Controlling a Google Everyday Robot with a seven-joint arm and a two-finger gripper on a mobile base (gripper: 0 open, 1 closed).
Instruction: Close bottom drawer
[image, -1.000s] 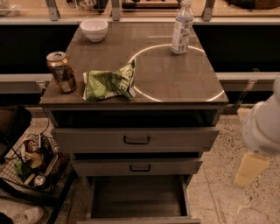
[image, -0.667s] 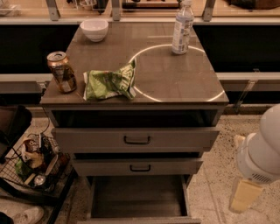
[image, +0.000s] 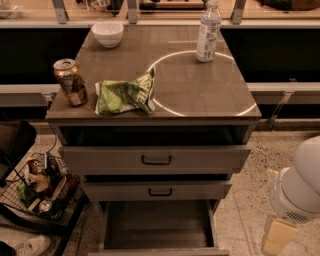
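**Arm sinks toward the open drawer**

Lower than a second ago, the gripper (image: 276, 236) now hangs in the lower right of the frame, beside the cabinet (image: 200, 100) and apart from it. It is fully open; it seems to hold nothing. The bottom drawer (image: 157, 222) sits at lower centre, pulled well out, its tray bare and its front cut by the frame's bottom edge. The low position likely serves to get level with that front and push it in. The can (image: 70, 82), bag (image: 125, 95), bowl (image: 108, 33) and bottle (image: 208, 31) have not shifted.
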